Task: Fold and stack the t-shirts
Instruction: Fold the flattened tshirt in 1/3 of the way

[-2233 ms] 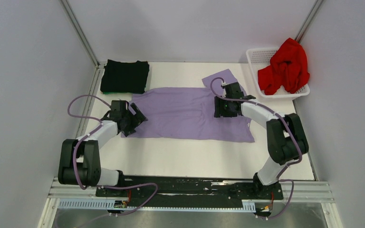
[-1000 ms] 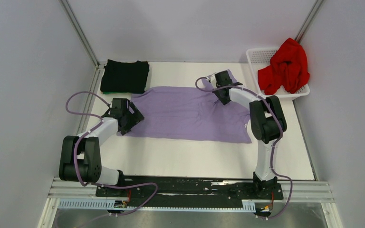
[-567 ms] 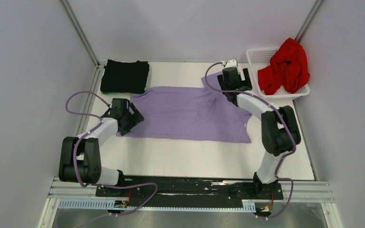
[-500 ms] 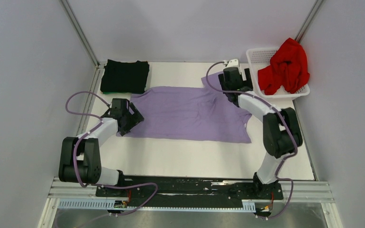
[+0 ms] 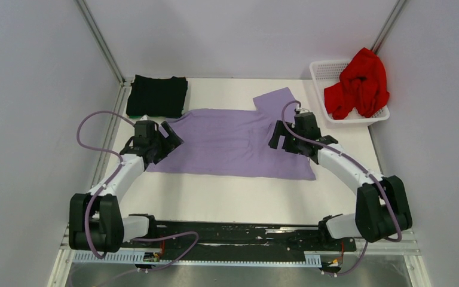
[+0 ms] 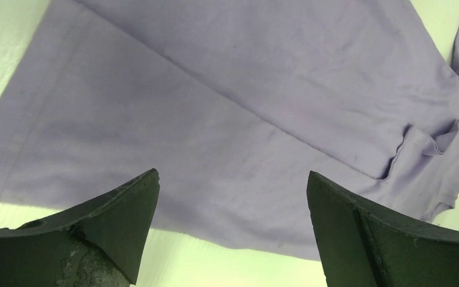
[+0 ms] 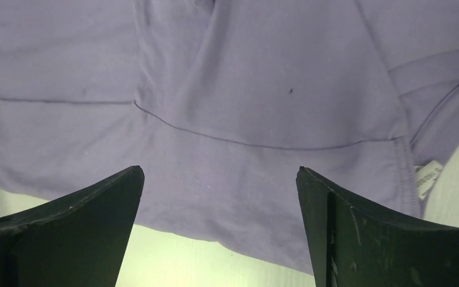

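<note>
From above, the left gripper (image 5: 166,135) covered the left hem corner of the lavender-purple short-sleeved cloth t-shirt (image 5: 230,143). The right gripper (image 5: 282,139) hid part of its shoulder area, so the cloth beneath each could not be made out there. Whether either gripper touched the cloth could not be told. The wrist cameras showed the dark fingertips, cut off at the bottom edge. Both pairs of jaws stood wide apart with nothing between them, and purple cloth lay flat below. In the right wrist view a small white neck label (image 7: 427,176) peeked out at the shirt's edge, its print too small to read.

The shirt lay spread across the middle of the white tabletop (image 5: 245,200), one sleeve (image 5: 275,98) pointing toward the far side. A folded black t-shirt (image 5: 156,95) sat at the far left corner, just beside the purple one's corner. The crumpled bright red t-shirt (image 5: 358,84) filled the white plastic lattice basket (image 5: 321,69) at the far right, hiding most of it.
</note>
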`<state>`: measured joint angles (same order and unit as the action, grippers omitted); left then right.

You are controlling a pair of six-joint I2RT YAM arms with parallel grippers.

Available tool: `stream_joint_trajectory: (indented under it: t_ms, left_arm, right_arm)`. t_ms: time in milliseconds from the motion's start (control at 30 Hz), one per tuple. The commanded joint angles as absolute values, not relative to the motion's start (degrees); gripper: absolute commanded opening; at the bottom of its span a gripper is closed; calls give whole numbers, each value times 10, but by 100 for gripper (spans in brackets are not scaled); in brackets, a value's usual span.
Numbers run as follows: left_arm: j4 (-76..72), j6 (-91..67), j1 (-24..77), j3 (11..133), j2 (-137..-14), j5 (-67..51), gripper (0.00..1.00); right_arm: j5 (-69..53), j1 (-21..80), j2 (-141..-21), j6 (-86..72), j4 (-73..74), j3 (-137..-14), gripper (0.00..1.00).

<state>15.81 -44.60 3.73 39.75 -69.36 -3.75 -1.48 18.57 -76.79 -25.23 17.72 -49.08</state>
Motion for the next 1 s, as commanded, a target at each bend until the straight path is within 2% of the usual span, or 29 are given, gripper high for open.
stream_joint_trajectory:
  t_ms: [0,167,367,567,967]
  left_arm:
    - [91,-448,46,423,-755,-79,100]
    - [77,-453,57,442,-850,-89,100]
    - [96,-459,101,401,-851,-82,100]
    - [192,-493,166,329,-738,-22,100]
    - [322,-555,234,222,-517,-37,100]
  right_arm:
    - [-64,191,-827,-289,207,-505,100]
    - [-1,191,-904,-313,239,-514,100]
    - [78,189,-928,-356,330,-495,100]
    - [157,181,-900,-421,480,-461,100]
    - [127,171,-833,-492,562,-417,100]
